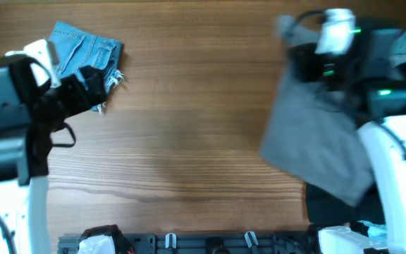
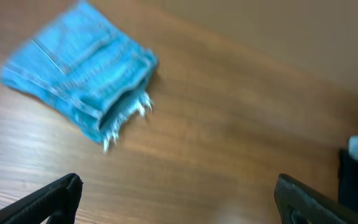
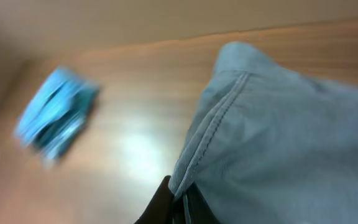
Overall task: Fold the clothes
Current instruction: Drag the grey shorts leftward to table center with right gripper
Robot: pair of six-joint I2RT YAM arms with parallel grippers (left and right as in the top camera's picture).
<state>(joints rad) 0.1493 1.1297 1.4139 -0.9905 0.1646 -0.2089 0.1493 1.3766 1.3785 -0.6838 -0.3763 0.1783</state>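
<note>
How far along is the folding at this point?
Barely started on the grey shorts. Done: only the denim shorts lie in a compact bundle, far left. In hand: the right gripper is shut on a seamed edge of the grey shorts, which look bunched, not folded. Left: spreading them and every fold; the left gripper is open and empty.

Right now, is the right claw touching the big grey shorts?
Touching. The right wrist view shows the right gripper shut on a seamed edge of the grey shorts, with the cloth pinched right at its tip.
</note>
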